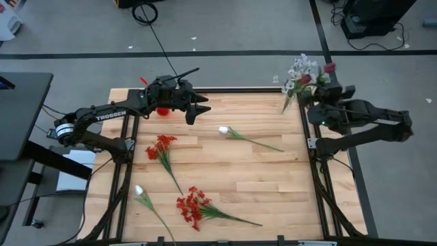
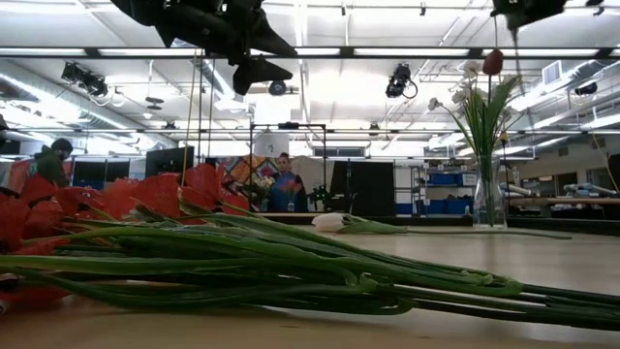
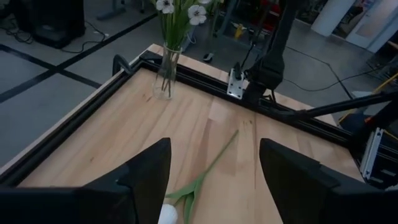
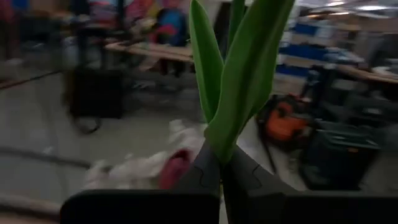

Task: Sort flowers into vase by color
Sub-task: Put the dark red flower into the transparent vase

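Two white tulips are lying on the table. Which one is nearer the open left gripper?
The white tulip mid-table, just beside the left gripper. The other white tulip lies by the table's near left edge.

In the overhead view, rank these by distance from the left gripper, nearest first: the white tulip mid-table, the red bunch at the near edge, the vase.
1. White tulip, just right of the left gripper.
2. Vase, at the far right corner.
3. Red bunch, at the near edge.
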### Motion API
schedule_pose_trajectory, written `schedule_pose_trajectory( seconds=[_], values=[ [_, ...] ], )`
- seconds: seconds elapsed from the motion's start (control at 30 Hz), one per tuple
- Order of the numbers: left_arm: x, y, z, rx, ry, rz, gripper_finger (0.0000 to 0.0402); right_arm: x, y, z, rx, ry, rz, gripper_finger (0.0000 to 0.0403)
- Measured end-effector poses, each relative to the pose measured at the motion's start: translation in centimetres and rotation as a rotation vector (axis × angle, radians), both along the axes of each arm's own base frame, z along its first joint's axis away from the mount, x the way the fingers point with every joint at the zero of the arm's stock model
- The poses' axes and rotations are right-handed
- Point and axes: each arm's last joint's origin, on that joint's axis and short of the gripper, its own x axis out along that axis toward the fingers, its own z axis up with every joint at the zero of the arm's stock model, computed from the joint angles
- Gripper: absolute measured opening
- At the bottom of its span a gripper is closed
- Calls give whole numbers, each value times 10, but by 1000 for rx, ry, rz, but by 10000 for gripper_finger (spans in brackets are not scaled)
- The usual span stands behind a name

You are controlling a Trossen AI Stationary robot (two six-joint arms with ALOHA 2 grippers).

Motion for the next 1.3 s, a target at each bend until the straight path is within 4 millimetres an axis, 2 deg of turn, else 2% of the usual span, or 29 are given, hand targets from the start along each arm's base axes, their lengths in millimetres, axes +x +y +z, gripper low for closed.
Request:
schedule_pose_trajectory(
  seconds=[0.23,0.4,0.57,0.67,0.77,1.0,1.3],
  values=[
    [0,2,0,31,11,59,251,-25,-7,7,-97,-162,-183,5],
    [-1,4,0,52,20,119,251,-26,-11,7,-107,-291,-241,6],
    [-1,7,3,97,-7,146,251,-12,-17,8,-116,-325,-285,7],
    [-1,8,5,126,-23,148,251,3,-22,6,-118,-310,-298,7],
    [-1,9,5,146,-17,145,251,18,-29,0,-115,-248,-320,7],
    [-2,10,5,156,-10,146,251,51,-41,-13,-116,-226,-348,8],
    [-3,10,1,210,42,131,251,78,-54,-29,-113,-185,-371,8]
  ],
)
